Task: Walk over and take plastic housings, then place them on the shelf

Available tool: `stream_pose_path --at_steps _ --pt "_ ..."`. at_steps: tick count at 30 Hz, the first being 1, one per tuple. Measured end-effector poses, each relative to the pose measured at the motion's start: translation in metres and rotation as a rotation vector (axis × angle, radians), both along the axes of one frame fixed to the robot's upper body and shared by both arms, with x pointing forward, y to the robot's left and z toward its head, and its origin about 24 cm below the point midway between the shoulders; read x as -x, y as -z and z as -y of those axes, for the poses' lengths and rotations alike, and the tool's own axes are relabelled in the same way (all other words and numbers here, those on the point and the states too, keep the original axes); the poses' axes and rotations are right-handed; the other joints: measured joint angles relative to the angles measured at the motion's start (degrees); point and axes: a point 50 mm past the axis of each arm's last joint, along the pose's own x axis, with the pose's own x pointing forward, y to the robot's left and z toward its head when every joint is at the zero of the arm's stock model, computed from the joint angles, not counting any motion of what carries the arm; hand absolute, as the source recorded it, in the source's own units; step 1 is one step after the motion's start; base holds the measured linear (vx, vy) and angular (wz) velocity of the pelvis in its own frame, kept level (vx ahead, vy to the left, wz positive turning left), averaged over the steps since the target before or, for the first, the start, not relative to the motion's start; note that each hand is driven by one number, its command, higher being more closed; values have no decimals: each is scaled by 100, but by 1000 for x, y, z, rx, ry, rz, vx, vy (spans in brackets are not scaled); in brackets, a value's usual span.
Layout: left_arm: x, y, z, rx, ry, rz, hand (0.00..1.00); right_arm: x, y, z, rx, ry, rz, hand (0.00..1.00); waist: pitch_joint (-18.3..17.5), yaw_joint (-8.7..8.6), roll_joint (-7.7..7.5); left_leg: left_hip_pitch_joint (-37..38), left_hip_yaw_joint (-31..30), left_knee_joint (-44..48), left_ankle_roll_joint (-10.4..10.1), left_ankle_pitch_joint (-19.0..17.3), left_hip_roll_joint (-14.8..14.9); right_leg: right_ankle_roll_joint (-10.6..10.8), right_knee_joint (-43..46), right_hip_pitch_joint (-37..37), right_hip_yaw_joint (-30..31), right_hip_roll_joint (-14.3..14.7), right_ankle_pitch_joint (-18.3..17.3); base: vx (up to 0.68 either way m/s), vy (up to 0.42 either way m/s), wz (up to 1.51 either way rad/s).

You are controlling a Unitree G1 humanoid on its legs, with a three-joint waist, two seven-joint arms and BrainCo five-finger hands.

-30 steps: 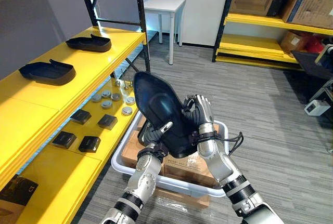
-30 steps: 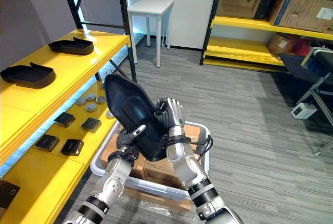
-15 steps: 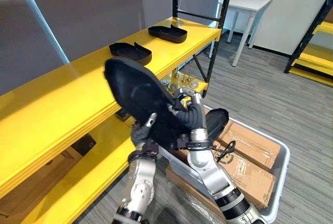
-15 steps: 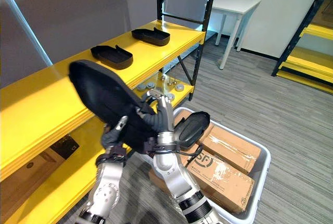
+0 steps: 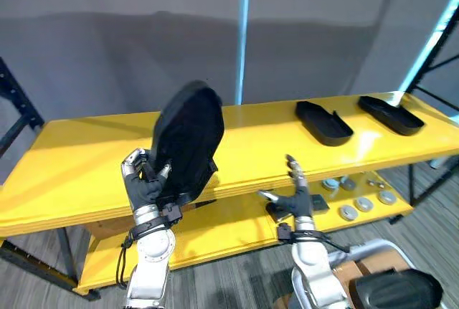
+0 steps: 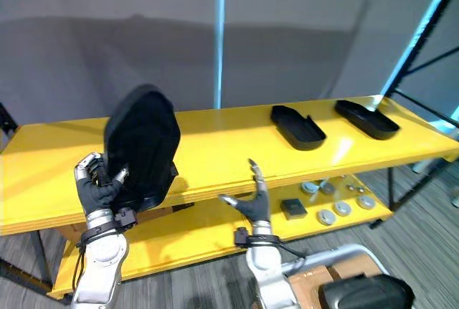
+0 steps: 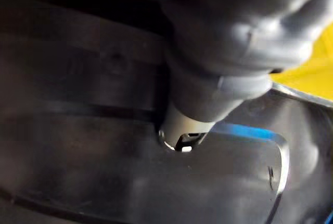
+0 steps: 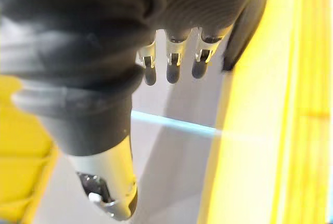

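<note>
Plastic housing (image 5: pixel 188 140) upright at shelf (image 5: pixel 86 158) edge

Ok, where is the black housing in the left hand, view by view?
Left eye view: housing left of centre, before the yellow shelf.
Right eye view: further left.
Left wrist view: close up, against the left hand.
Right wrist view: a dark edge, cannot tell.
Shared landmark: the yellow shelf.

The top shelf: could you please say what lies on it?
Two black housings lie toward its right end; the held housing in the left hand hides a stretch.
</note>
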Motion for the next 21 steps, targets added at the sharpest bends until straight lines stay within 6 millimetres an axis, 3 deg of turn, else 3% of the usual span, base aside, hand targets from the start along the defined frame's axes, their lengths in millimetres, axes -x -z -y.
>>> stream_pose_path --at_steps 1,3,5,7,9,10,16,21 --pt "-1 -2 0 -27 -6 0 100 4 1 6 -12 18 -2 0 49 -44 -124 30 -42 60 -124 -89 -120 188 -15 5 89 -65 645 202 -309 107" --pt "-3 4 2 -41 -41 -38 100 12 8 26 9 31 -38 0 72 -18 152 47 -19 97 -280 -206 269 34 -302 259 -171 223 662 220 -265 24" --pt "-10 -4 2 -46 -50 -16 100 21 4 32 -13 32 -24 0 60 -53 170 10 37 53 -362 -254 543 -112 -821 459 -275 472 874 181 -163 -4" --pt "-24 -11 6 -35 -29 -2 100 31 0 40 -36 51 -7 0 62 -152 174 -89 73 43 -448 -177 618 -129 -920 496 -462 491 885 109 -117 45" --pt "-48 -21 13 42 36 -5 100 42 -3 50 -78 57 2 0 70 -375 183 -248 815 36 -392 22 710 -131 -935 481 -768 397 883 58 -72 65" --pt "-53 -23 14 84 61 -8 100 44 -3 52 -93 56 6 0 78 -390 188 -247 1054 11 -376 67 725 -130 -935 473 -778 373 882 4 10 16" --pt "-90 -47 -17 502 322 6 100 55 0 48 -169 -15 -14 0 94 -589 201 -321 1598 -367 -378 177 637 -113 -954 78 -510 329 923 -32 58 -20" --pt "-118 -90 -24 537 438 14 100 62 9 28 -212 -130 -74 0 199 -687 204 -322 1808 -565 -382 307 622 -116 -1126 -38 -289 343 1057 24 47 -20"
